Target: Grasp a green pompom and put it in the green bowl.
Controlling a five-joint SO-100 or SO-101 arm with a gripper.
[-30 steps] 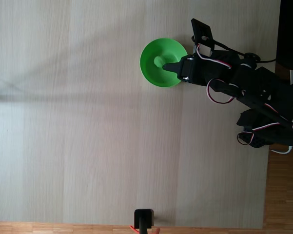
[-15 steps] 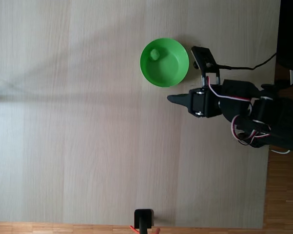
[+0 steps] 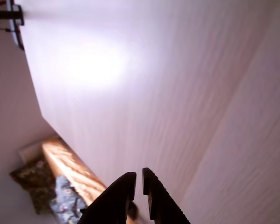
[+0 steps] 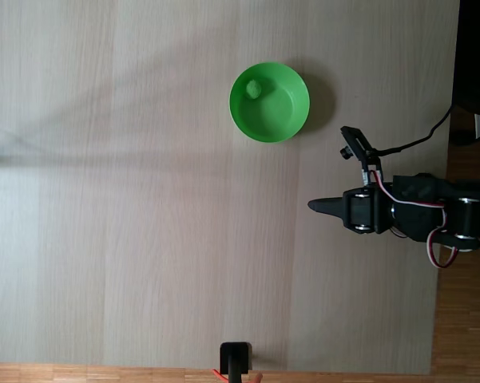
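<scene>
The green bowl (image 4: 270,103) sits on the pale wood table in the upper middle of the fixed view. Inside it, near its upper left wall, lies the green pompom (image 4: 255,88). My gripper (image 4: 313,207) is below and to the right of the bowl, well clear of it, pointing left. In the wrist view the gripper (image 3: 139,181) rises from the bottom edge with its two dark fingers almost touching, shut with nothing between them, over bare table.
A black stand (image 4: 235,359) with red wires sits at the table's bottom edge in the fixed view. The arm's body (image 4: 431,217) and cable lie at the right edge. The wrist view shows the table's wooden edge (image 3: 70,168) and floor clutter (image 3: 42,186) at lower left.
The gripper has left the bowl and drawn back down and to the right. The pompom now lies free in the bowl.
</scene>
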